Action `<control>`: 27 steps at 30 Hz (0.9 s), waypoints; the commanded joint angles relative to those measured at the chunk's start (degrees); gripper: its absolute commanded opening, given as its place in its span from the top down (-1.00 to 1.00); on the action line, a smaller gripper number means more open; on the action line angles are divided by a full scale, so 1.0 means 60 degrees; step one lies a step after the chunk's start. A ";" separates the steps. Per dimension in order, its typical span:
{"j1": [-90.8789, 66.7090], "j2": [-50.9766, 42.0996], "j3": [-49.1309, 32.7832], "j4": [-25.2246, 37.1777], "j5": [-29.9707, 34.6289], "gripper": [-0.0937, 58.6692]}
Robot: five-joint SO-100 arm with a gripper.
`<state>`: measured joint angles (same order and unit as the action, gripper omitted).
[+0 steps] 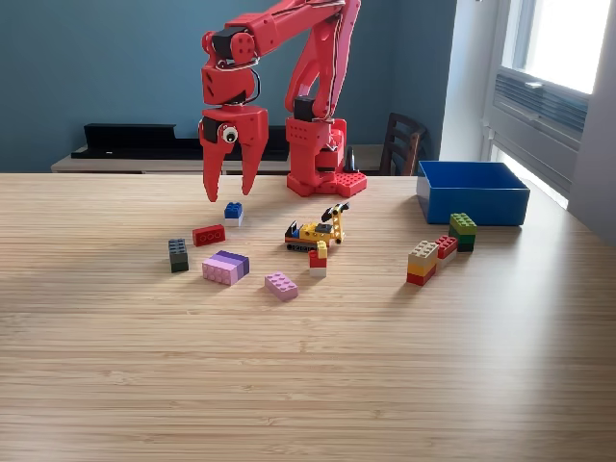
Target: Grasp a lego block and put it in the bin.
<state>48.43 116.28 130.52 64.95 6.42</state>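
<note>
Several lego blocks lie scattered on the bench [308, 385], and the nearest to the tool [229, 194] is the small blue block [233, 212], just below the fingertips and slightly toward the exterior view's right. The tool hangs with its two fingers spread apart, pointing down, pinching nothing. A red block [208, 235] lies a little nearer the camera, its long axis running roughly across the view. My judgement: a short drop would set the fingers around the blue block. The bin [472, 202] stands well apart, at the exterior view's right.
</note>
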 commanded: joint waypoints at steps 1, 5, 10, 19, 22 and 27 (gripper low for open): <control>0.0117 0.0454 0.0278 -0.0483 -0.0088 0.15; 0.0146 0.0454 0.0674 -0.0967 -0.0146 0.14; 0.0059 0.0410 0.0937 -0.1362 0.0103 0.14; -0.0234 0.0366 0.0923 -0.1831 0.0439 0.14; -0.0308 0.0366 0.0981 -0.1934 0.0527 0.14; -0.0483 0.0352 0.1245 -0.2153 0.0601 0.15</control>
<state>46.05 116.28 138.08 52.65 9.76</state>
